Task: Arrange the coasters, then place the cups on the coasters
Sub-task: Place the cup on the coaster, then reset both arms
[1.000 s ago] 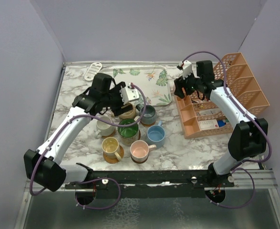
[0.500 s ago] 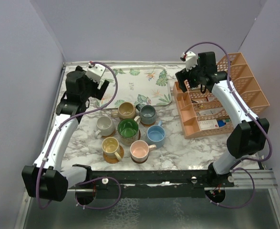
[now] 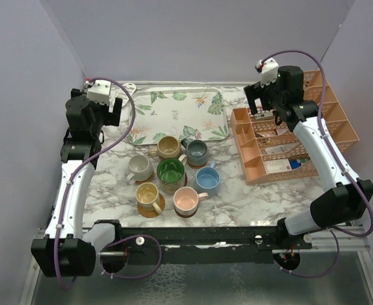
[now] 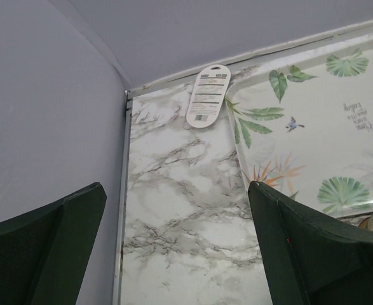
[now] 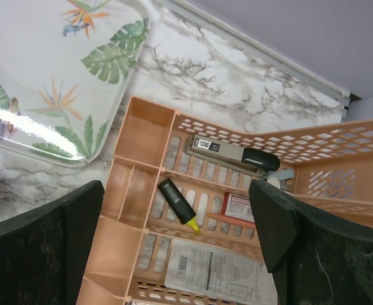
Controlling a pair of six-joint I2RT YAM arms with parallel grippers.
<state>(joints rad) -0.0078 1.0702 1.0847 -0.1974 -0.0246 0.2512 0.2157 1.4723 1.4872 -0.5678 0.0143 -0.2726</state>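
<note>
The left tool [image 4: 176, 189] hangs released over the far-left corner of the tabletop [image 3: 113, 181] — fingers spread wide, nothing between them. Mid-tabletop, seven cups [image 3: 171, 171] cluster just in front of the leaf-print tray [image 3: 173, 114]; brown coasters [image 3: 152, 211] peek from under the yellow and pink ones. The right tool [image 5: 176, 189] hovers released above the orange rack [image 3: 339, 130] — gripping nothing.

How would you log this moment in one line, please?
left gripper: open, empty | right gripper: open, empty, over orange mesh rack | seven ceramic mugs: clustered, brown round coasters under some
</note>
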